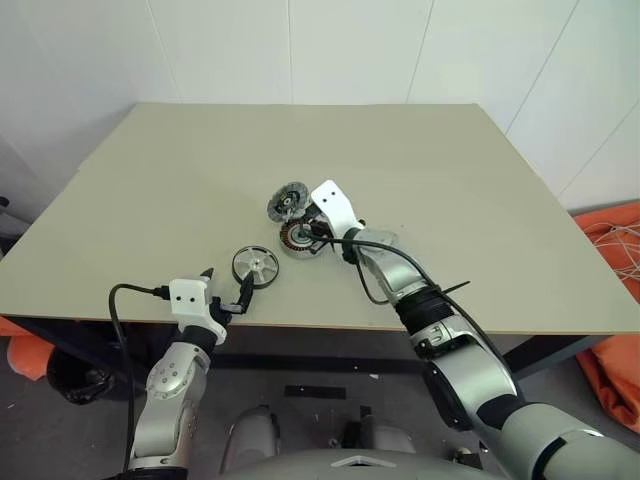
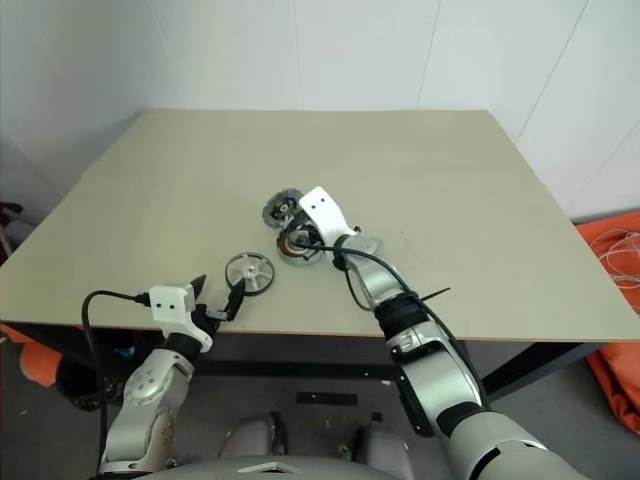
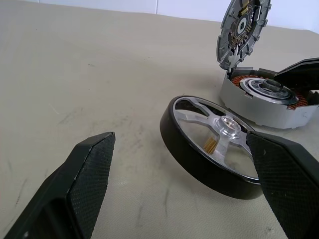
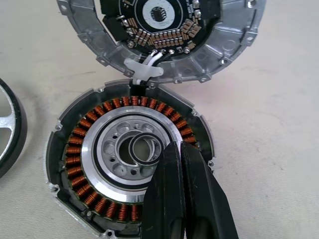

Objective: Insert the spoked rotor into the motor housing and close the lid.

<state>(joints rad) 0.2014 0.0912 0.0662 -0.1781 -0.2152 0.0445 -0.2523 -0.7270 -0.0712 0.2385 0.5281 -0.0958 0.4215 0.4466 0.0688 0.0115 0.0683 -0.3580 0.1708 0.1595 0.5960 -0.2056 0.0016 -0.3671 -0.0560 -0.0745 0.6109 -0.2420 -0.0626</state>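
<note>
Even, bright, diffuse light. Soft faint shadows on the table (image 1: 150, 200). Wrist views sharp; mild glare on the housing's (image 4: 129, 159) metal.

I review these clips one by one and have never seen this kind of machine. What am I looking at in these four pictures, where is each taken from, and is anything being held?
This is a two-armed humanoid robot standing at a beige table. Two pictures come from cameras in its head, looking down over its arms. The other two come from a camera on each wrist, looking along that arm's jaws.

Three motor parts lie on the table. The motor housing is a round silver cup ringed with copper windings. Its lid is swung open and stands behind it, still attached at the edge. The spoked rotor, a silver wheel with a dark rim, lies on the table nearer the left arm.

The left gripper has its jaws open, with the wheel just ahead of them. The right gripper has its jaws shut, with their tip over the housing's centre. Nothing is held.
</note>
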